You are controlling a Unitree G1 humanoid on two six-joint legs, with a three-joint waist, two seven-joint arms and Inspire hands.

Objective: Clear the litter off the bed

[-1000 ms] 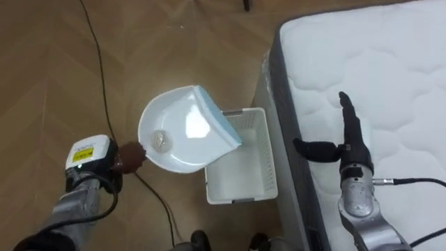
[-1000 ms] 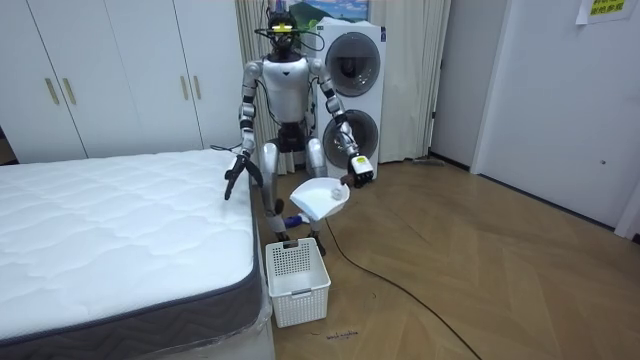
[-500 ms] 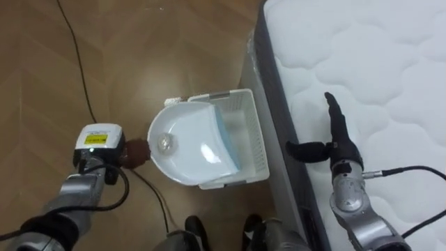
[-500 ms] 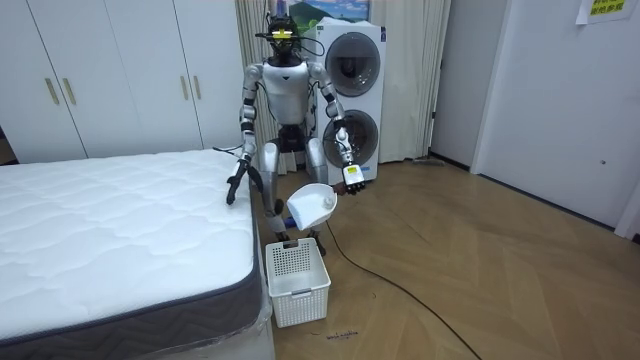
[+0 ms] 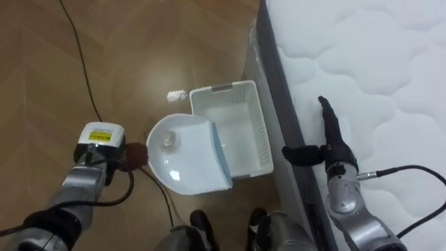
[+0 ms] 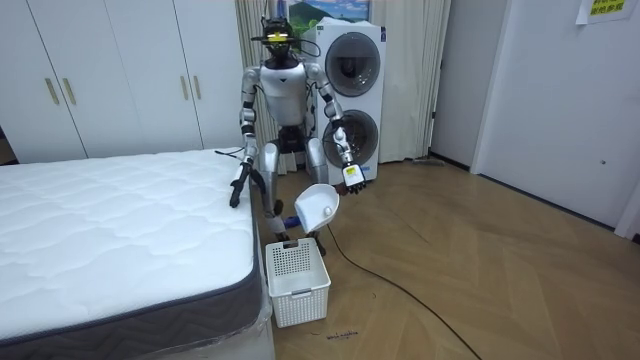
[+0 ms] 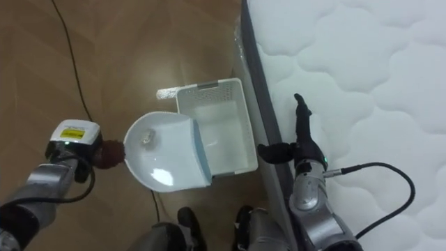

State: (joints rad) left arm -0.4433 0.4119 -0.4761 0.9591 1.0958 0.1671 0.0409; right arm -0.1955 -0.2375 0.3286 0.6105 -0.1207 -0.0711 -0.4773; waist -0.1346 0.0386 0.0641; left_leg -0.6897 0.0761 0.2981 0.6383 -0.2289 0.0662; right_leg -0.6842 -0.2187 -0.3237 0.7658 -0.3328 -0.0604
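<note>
My left hand [image 5: 98,143] is shut on the brown handle of a white dustpan [image 5: 185,157] and holds it in the air, tipped, over the near left corner of a white basket [image 5: 263,132] on the floor. A small pale crumpled scrap [image 5: 167,141] lies in the pan near the handle. The basket stands against the side of the bed [image 5: 376,70], a bare white quilted mattress. My right hand [image 5: 331,139] hangs open over the mattress edge, fingers straight and thumb out to the left. In the room view the dustpan [image 6: 318,205] hangs above the basket [image 6: 297,275].
A dark cable [image 5: 77,56] runs across the wooden floor on the left. A small white scrap [image 5: 180,94] lies on the floor by the basket's far corner. Stacked washing machines [image 6: 355,95] and white wardrobes [image 6: 100,70] stand behind me.
The dustpan has turned somewhat further and sunk slightly above the basket. The eye view has shifted. My right hand stays open by the bed.
</note>
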